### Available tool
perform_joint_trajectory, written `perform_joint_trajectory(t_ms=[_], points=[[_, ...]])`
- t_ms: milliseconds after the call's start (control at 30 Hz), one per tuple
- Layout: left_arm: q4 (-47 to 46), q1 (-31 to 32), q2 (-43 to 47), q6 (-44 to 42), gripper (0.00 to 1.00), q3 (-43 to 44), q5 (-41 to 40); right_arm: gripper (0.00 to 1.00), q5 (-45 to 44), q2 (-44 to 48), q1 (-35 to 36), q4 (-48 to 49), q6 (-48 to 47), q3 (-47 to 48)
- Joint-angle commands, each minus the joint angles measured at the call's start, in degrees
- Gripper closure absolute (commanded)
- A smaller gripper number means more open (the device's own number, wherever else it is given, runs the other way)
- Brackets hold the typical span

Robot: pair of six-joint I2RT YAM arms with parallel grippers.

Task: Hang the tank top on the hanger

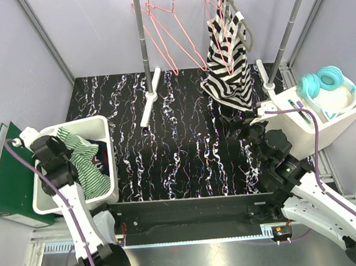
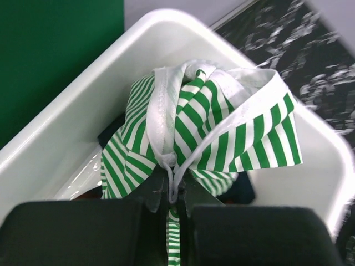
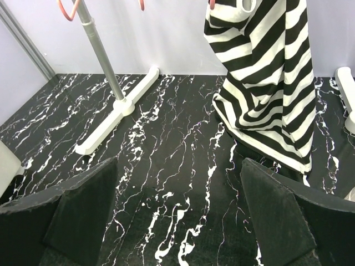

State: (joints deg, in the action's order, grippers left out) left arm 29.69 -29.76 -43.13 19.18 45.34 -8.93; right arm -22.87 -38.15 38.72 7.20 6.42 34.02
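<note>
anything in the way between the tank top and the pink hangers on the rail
Yes, the rack's left post. The left gripper holds the tank top at the bin; the post and its white foot stand between there and the hangers. The rack post stands left of them, the striped garment right.

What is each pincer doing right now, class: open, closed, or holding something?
Left pincer: closed on the soft green-and-white striped tank top.
Right pincer: open, holding nothing.

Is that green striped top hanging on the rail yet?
No, the green-striped tank top lies bunched in the white bin, pinched by the left fingers.
</note>
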Motion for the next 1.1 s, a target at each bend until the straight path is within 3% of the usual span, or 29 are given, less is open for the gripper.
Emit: perform_joint_trajectory(t_ms=[0,233,400,467,500,667,700,767,800,900,1067], points=[[-3.6,0.3,7.1,3.9,1.0,1.8,6.8,0.0,-0.2,-1.6,-0.2,1.2,-0.3,0.7],[-7.3,0.8,10.3,6.6,1.0,15.6,17.4,0.0,-0.2,-4.5,-0.2,0.7,-0.4,2.2],[-8.2,1.9,3.8,8.8,1.0,26.3,26.1,0.0,1.0,-5.3,-0.2,0.6,0.2,2.7],[-8.2,6.2,0.6,7.8,1.0,28.0,25.1,0.0,1.6,-5.5,-0.1,0.5,0.4,2.9],[-8.1,9.0,-0.3,5.7,1.0,29.3,21.2,0.0,1.8,-5.5,-0.2,0.3,0.6,3.2],[-7.6,39.8,-7.6,-4.1,1.0,32.8,-3.0,0.0,1.6,-5.0,-0.2,-0.5,0.7,3.3],[-7.6,47.9,-8.9,-5.5,1.0,33.4,-5.3,0.0,1.5,-4.9,-0.2,-0.7,0.7,3.2],[-7.6,55.6,-13.3,-9.6,1.0,35.9,-11.5,0.0,1.3,-4.9,-0.2,-0.8,0.8,3.2],[-7.7,62.4,-14.6,-10.8,1.0,36.7,-13.2,0.0,1.2,-5.1,-0.2,-0.8,0.7,3.3],[-7.8,71.2,-19.0,-12.9,1.0,39.7,-14.6,0.0,0.9,-6.3,-0.2,-0.8,0.6,3.4],[-9.1,77.0,-21.5,-11.5,1.0,38.9,-8.8,0.0,0.1,-8.3,-0.2,-0.8,0.4,4.0]])
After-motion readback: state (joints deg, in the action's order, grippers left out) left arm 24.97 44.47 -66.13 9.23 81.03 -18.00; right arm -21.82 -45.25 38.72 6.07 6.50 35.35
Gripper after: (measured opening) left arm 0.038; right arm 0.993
